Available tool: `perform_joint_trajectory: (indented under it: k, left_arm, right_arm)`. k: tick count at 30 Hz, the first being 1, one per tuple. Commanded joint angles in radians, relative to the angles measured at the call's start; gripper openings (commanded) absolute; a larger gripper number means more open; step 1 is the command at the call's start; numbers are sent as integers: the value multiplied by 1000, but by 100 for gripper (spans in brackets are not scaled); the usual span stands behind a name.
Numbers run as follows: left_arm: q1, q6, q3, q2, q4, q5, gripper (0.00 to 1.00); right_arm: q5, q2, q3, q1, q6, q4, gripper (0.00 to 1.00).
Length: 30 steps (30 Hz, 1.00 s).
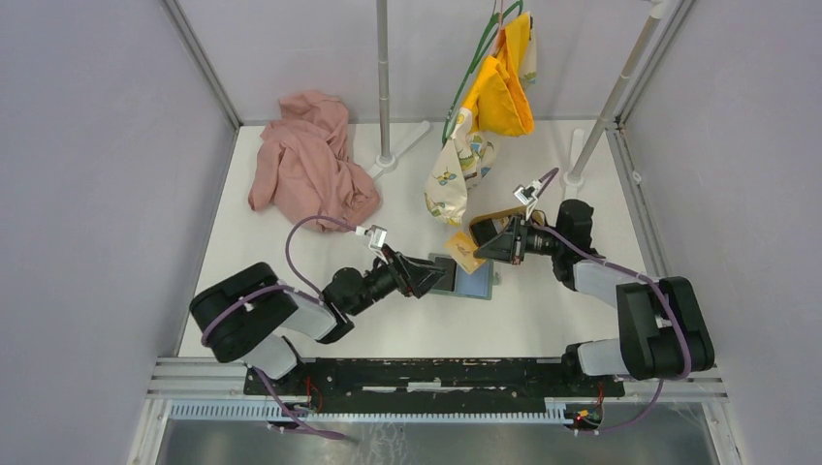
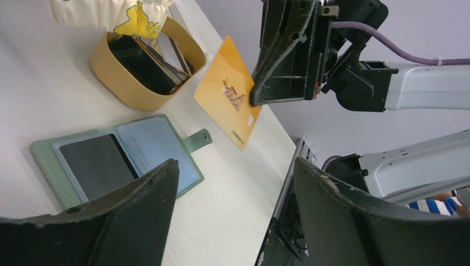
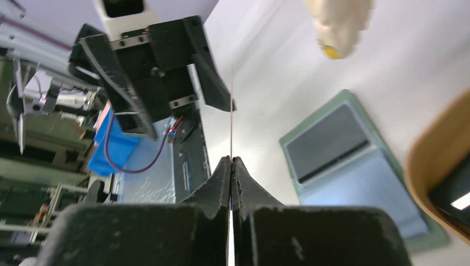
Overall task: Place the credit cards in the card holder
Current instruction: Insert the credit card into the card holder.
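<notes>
- Credit card (image 2: 224, 88), orange, thin, stiff, probably slick, hangs in the air near the open card holder (image 2: 158, 141), pinched by one edge in the right gripper (image 3: 231, 166).
- Left gripper (image 2: 235, 166) gapes, empty; the safest hold looks to be across the flat faces.

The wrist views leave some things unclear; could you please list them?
Orange card: edge-on in the right wrist view; its print blurred in the left wrist view.
Cards in the wooden tray: count unclear, partly under the cloth bag, left wrist view.
Card holder: near edge behind a finger of the left gripper, left wrist view.
</notes>
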Motion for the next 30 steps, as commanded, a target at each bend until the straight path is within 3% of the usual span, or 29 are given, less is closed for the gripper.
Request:
perform_joint_trajectory:
  k: [1, 4, 9, 12, 23, 25, 28, 30]
  left_arm:
    - [-25, -12, -16, 113, 346, -89, 77]
    - [-31, -56, 6, 181, 408, -81, 67]
    - [-46, -25, 11, 157, 408, -89, 64]
    - [-44, -14, 6, 139, 407, -89, 56]
    - [-42, 26, -13, 58, 397, -51, 6]
    - [-39, 43, -15, 34, 366, -36, 5]
    - [-36, 58, -13, 2, 313, -17, 25]
    - [-36, 68, -14, -15, 289, -13, 28]
  right_arm:
    - [-52, -18, -3, 85, 82, 169, 0]
    - [-57, -24, -7, 122, 100, 201, 0]
    - [-66, -18, -4, 161, 98, 206, 0]
    - [-73, -18, 0, 182, 98, 211, 0]
    - [-83, 9, 21, 230, 27, 148, 0]
    - [-83, 12, 35, 235, -23, 87, 0]
    - [-84, 19, 37, 246, -39, 73, 0]
    - [-87, 23, 40, 254, -42, 72, 0]
